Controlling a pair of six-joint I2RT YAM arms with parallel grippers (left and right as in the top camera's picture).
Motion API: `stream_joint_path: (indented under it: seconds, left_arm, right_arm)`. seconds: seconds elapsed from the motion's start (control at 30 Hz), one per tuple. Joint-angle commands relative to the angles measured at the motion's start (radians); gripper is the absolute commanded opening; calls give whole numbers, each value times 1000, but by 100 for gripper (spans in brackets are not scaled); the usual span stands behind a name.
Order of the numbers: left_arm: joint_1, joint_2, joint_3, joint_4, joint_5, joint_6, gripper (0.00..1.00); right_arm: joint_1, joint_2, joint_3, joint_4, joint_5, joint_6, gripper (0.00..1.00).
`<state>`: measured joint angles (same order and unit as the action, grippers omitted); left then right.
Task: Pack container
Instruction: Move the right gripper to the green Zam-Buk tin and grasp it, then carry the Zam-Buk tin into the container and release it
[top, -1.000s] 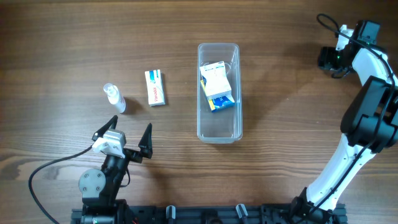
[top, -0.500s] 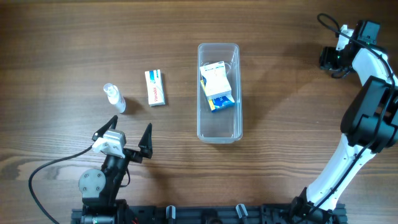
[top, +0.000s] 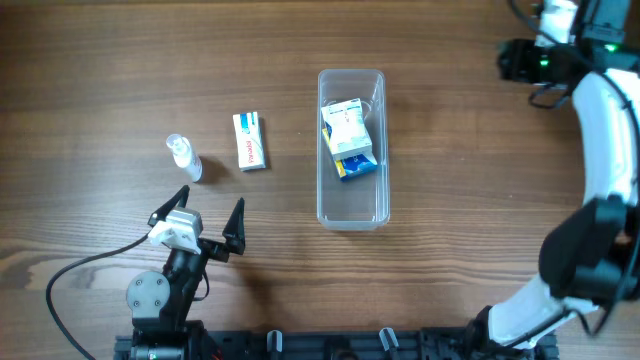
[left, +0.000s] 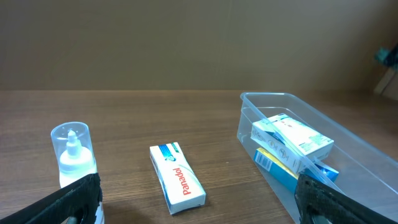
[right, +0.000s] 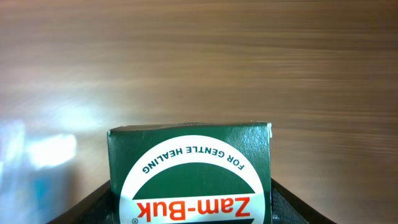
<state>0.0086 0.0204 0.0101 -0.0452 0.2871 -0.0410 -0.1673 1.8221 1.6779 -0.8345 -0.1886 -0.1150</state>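
Note:
The clear plastic container (top: 351, 150) stands mid-table and holds a white-and-teal box (top: 347, 125) on top of a blue box (top: 356, 165); it also shows in the left wrist view (left: 348, 162). A white Panadol box (top: 249, 140) (left: 177, 177) and a small clear bottle (top: 184, 158) (left: 74, 155) lie to its left. My left gripper (top: 208, 215) is open and empty near the front edge, in front of the bottle and the Panadol box. My right gripper (top: 520, 62) is at the far right, shut on a green Zam-Buk box (right: 189, 174).
The bare wooden table (top: 480, 200) lies between the container and the right arm. The left arm's cable (top: 80, 270) trails along the front left edge.
My right arm has lifted and swung towards the left, carrying the Zam-Buk box. The left arm and the items on the table have not moved.

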Motion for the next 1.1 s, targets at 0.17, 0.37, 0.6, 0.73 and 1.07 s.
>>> stream_joint_path:
  seconds: [0.17, 0.37, 0.6, 0.73, 1.07]
  left_arm:
    - [6, -6, -5, -3, 16, 14, 100]
    - [6, -6, -5, -3, 16, 14, 100]
    - [6, -6, -5, -3, 16, 14, 100]
    - [6, -6, -5, -3, 15, 14, 100]
    - [6, -6, -5, -3, 16, 14, 100]
  right_arm:
    - [425, -119, 9, -142, -48, 127, 63]
    - [581, -31, 9, -116, -19, 197, 64]
    - [596, 109, 9, -84, -15, 233, 67]
    - [596, 144, 9, -80, -15, 254, 68]
    - [596, 145, 9, -78, -15, 325, 79]
